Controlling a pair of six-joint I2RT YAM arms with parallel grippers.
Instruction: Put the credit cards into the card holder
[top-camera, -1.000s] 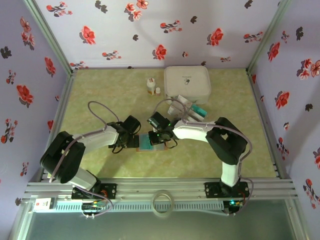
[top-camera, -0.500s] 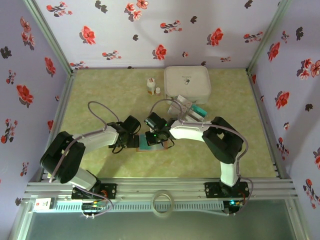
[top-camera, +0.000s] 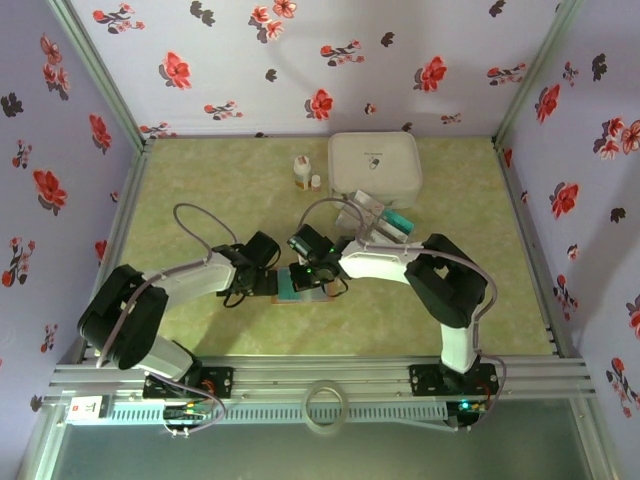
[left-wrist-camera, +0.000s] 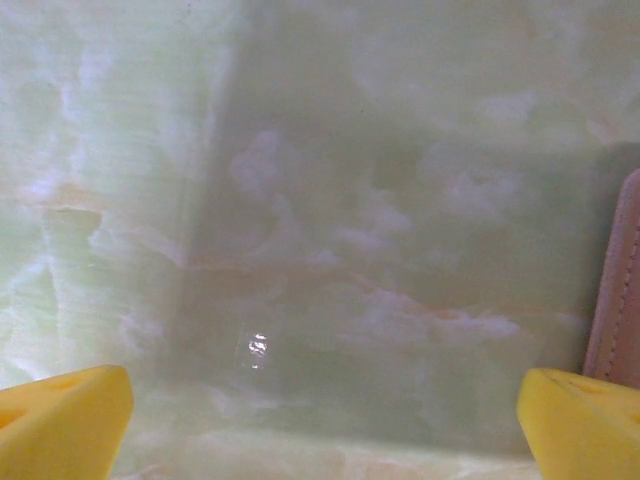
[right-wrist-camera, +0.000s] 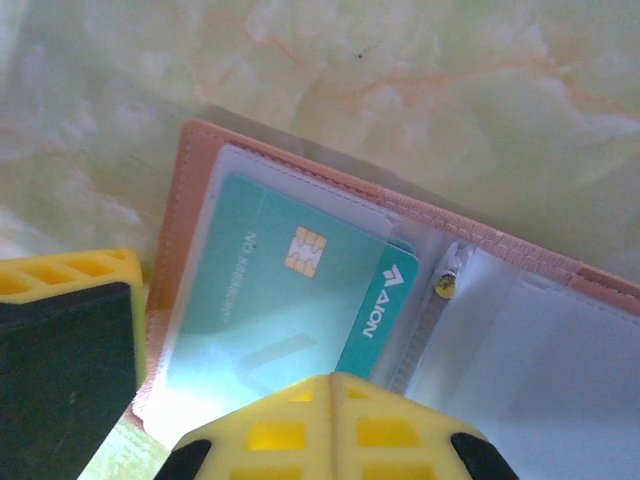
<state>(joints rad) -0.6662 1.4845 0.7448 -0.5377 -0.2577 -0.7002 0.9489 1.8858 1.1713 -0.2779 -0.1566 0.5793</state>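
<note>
The card holder (right-wrist-camera: 300, 170) lies open on the table, brown rim around clear sleeves, and appears small under the wrists (top-camera: 300, 285). A teal credit card (right-wrist-camera: 290, 290) sits in its left sleeve, with the logo end poking out toward the spine. My right gripper (right-wrist-camera: 335, 395) is shut, its joined tips just over the card's near edge, with nothing between them. My left gripper (left-wrist-camera: 325, 420) is open wide over bare table, and the holder's brown edge (left-wrist-camera: 618, 290) is by its right fingertip. Small cartons, white and teal, lie piled in front of the white box.
A large white rounded box (top-camera: 374, 165) stands at the back. Two small white bottles (top-camera: 302, 170) stand to its left. Flowered walls close in the green marbled table (top-camera: 200, 190) on three sides. A yellow and black finger (right-wrist-camera: 65, 330) of the left gripper sits beside the holder.
My right gripper has slid slightly left over the card holder. The left arm has stayed where it was.
</note>
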